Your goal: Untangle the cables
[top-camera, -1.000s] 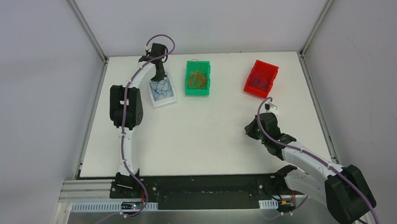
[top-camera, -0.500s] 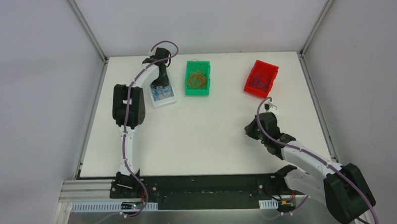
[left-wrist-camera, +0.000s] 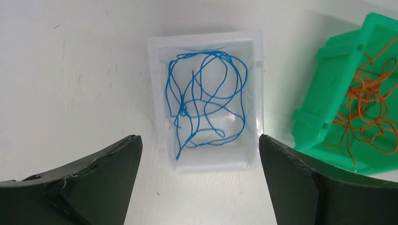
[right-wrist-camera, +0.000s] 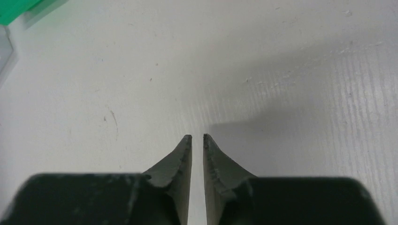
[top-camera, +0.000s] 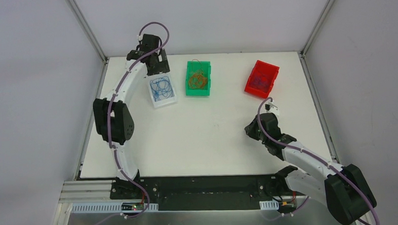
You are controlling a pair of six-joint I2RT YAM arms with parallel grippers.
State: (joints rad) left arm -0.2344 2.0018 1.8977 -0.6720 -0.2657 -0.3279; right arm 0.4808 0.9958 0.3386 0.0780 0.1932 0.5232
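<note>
Thin blue cables (left-wrist-camera: pixel 206 101) lie in a loose tangle inside a clear tray (left-wrist-camera: pixel 206 164). My left gripper (left-wrist-camera: pixel 199 138) hangs above the tray's far end, wide open and holding nothing. From above, the blue cables (top-camera: pixel 161 88) show just in front of the left gripper (top-camera: pixel 156 68). Orange cables (top-camera: pixel 198 80) fill a green bin (top-camera: pixel 198 92). Dark purple cables (top-camera: pixel 260 81) lie in a red bin (top-camera: pixel 250 88). My right gripper (right-wrist-camera: pixel 197 137) points at bare table, its jaws a narrow slit apart with nothing between them.
The three containers stand in a row along the far side of the white table (top-camera: pixel 198 138). The green bin (left-wrist-camera: pixel 328 79) sits close to the right of the clear tray. Grey walls and metal posts (top-camera: pixel 89 31) enclose the table. The right gripper (top-camera: pixel 249 130) rests low at the right.
My left gripper went from shut to wide open and drew back from the tray toward the far edge, leaving the blue cables in it. The right jaws parted slightly.
</note>
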